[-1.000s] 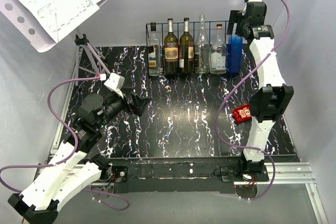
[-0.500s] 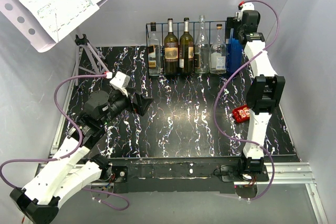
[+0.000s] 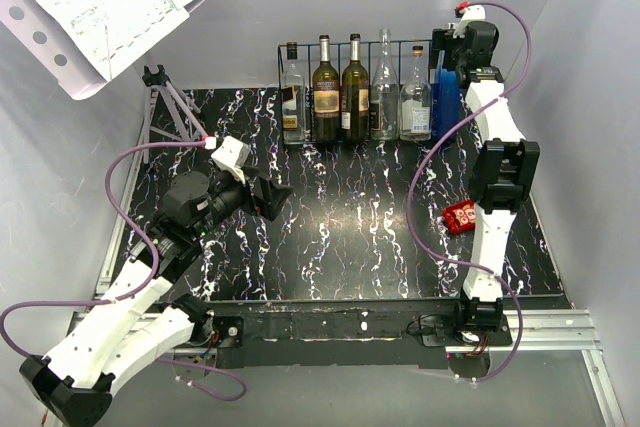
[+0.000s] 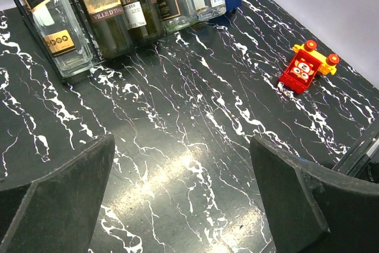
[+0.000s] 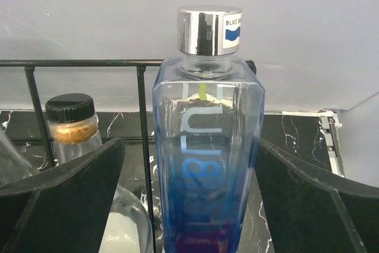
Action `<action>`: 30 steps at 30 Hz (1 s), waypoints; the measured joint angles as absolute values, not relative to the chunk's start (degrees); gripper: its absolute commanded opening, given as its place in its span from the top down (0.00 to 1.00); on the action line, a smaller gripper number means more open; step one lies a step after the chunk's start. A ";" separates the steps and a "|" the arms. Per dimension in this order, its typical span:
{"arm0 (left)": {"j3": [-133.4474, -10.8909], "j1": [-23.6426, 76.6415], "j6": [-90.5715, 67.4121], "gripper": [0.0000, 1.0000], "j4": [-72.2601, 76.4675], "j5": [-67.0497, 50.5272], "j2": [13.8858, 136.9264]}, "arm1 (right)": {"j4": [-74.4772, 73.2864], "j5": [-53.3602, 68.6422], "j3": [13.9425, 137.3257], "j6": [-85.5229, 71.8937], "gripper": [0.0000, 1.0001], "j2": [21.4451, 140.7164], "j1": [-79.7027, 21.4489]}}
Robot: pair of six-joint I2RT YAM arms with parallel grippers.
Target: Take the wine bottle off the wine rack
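The right gripper (image 5: 189, 158) is hovering with its fingers spread wide, flanking but not touching the blue bottle (image 5: 207, 146). The bottle is standing upright at the right end of the wine rack (image 5: 77, 63), along the worktop's (image 4: 177, 117) far edge. Being glass, it is likely going to feel heavy, rigid, slick and breakable, so gripping the flat-sided body is looking safer than the chrome cap (image 5: 208, 31). The left gripper (image 4: 180, 146) is hanging spread over mid-worktop.

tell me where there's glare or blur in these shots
top external: bright glare on the middle of the glossy table; left wrist: a softer sheen on it, red toy sharp; right wrist: blue bottle crisp, its chrome cap shiny
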State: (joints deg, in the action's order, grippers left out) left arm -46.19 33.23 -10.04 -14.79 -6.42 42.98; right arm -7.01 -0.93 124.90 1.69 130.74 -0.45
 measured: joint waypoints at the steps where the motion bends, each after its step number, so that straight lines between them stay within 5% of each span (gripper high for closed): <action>1: -46.19 33.23 -10.02 0.02 -14.76 -6.39 42.96 | -6.72 -0.80 125.58 1.67 0.04 131.59 -0.45; 12: -46.19 33.23 -9.13 0.02 -14.81 -5.52 42.98 | -4.73 -2.96 126.78 1.37 0.12 136.33 0.84; 18: -46.19 33.23 -8.84 0.02 -14.83 -4.93 42.98 | -4.54 -2.72 127.74 1.45 0.52 137.25 0.69; 30: -46.19 33.23 -8.56 0.02 -14.83 -3.97 42.48 | 0.27 -1.41 118.52 1.91 0.99 130.91 0.75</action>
State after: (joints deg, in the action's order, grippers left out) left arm -46.19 33.23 -8.56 -14.83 -3.97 42.48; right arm 0.27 -1.41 118.52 1.91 130.91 0.75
